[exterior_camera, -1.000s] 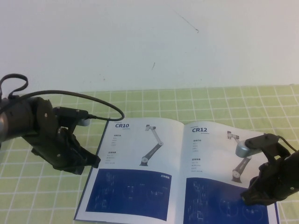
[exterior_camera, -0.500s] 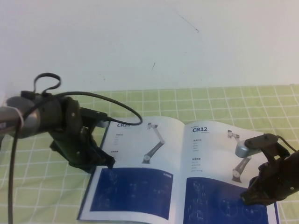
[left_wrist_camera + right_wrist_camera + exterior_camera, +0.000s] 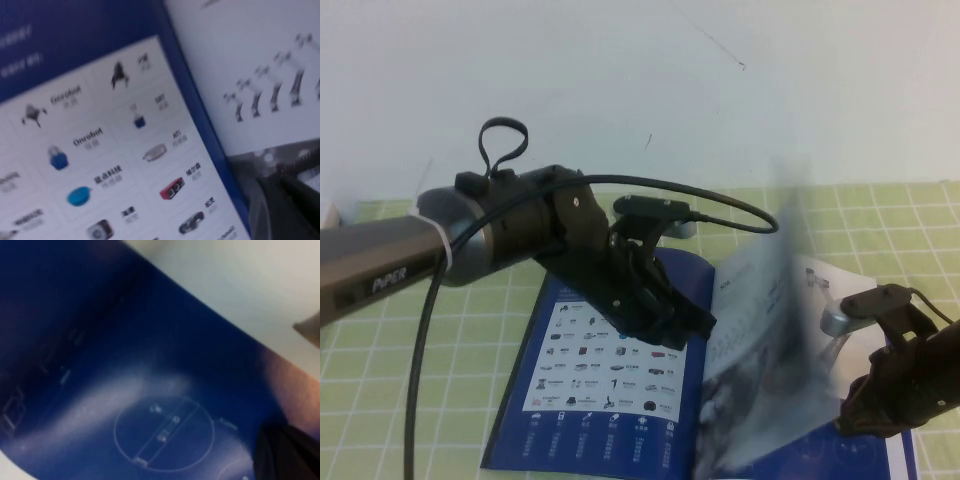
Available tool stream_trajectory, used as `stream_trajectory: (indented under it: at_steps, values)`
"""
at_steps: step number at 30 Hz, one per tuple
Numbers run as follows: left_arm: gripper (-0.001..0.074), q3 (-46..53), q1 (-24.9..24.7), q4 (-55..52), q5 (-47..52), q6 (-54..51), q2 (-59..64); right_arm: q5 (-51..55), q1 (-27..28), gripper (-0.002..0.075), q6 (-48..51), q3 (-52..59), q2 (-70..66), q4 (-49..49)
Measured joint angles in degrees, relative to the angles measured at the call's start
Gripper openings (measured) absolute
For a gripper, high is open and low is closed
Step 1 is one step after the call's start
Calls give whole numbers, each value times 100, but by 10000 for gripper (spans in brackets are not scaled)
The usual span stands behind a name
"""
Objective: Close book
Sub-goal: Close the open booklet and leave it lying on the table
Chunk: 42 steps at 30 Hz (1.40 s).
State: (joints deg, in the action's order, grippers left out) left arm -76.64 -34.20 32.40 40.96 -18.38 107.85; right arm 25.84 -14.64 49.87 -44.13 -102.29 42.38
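blue-white paper book [image 3: 590, 400] flat before; one page raised, turning | left hand [image 3: 672, 318] against it; right hand [image 3: 868, 412] on right page; grips: cannot tell

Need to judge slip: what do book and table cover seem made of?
Book: thin printed paper, seemingly glossy; pages flex. Table cover: matte green checked cloth or vinyl, unclear. Left end effector over the book's left; right end effector over its right page.

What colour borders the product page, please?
Blue border, best in high view; left hand over it, right hand at right page.
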Motion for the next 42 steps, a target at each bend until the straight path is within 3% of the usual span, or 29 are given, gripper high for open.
stream_trajectory:
  at_steps: [2,8,12,27,36,42]
  values:
    - [-2,-97,25,-449,49,159,-74,-26,0,-3,0,0,0,0]
    - [-2,-110,397,-3120,481,2020,-123,-49,0,-3,11,0,-46,0]
    - [-2,-110,737,-3772,552,2452,136,-38,0,-3,22,-14,-120,0]
    - [-2,-139,996,-4818,398,3076,829,-25,0,-2,22,-25,-131,4]
    - [-4,-209,960,-4186,444,2626,888,-25,0,-2,22,-25,-135,4]
    - [-4,-217,655,-3734,340,2098,888,-25,0,-2,22,-25,-135,27]
